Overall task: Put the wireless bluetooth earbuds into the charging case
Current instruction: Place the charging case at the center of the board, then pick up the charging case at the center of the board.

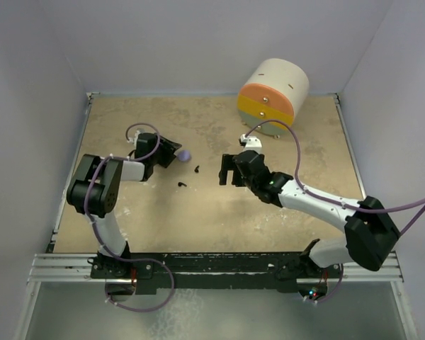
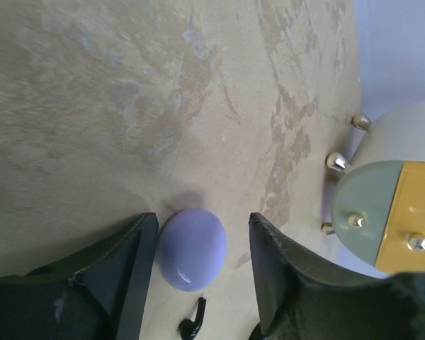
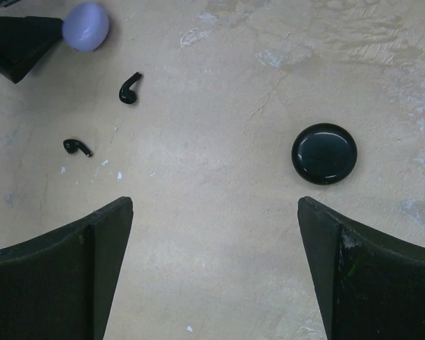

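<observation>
1. beige table top, mottled with paler patches.
2. small, round, pale lavender puck lying domed side up, left of the table's middle.
3. left gripper set around that puck, jaws parted narrowly: one finger just beside it, a clear gap at the other, no clamp on it.
4. tiny black comma-shaped earbud loose on the table just beside the lavender puck, toward the middle.
5. second black earbud near the first but apart, closer to the near edge; neither in a case.
6. right gripper spread wide and holding nothing, low over the table right of its middle.
7. glossy black round puck flat on the table, closed, just ahead of one right finger, touching nothing.
8. cream cylinder with orange and yellow end face, on its side at the far right corner.
</observation>
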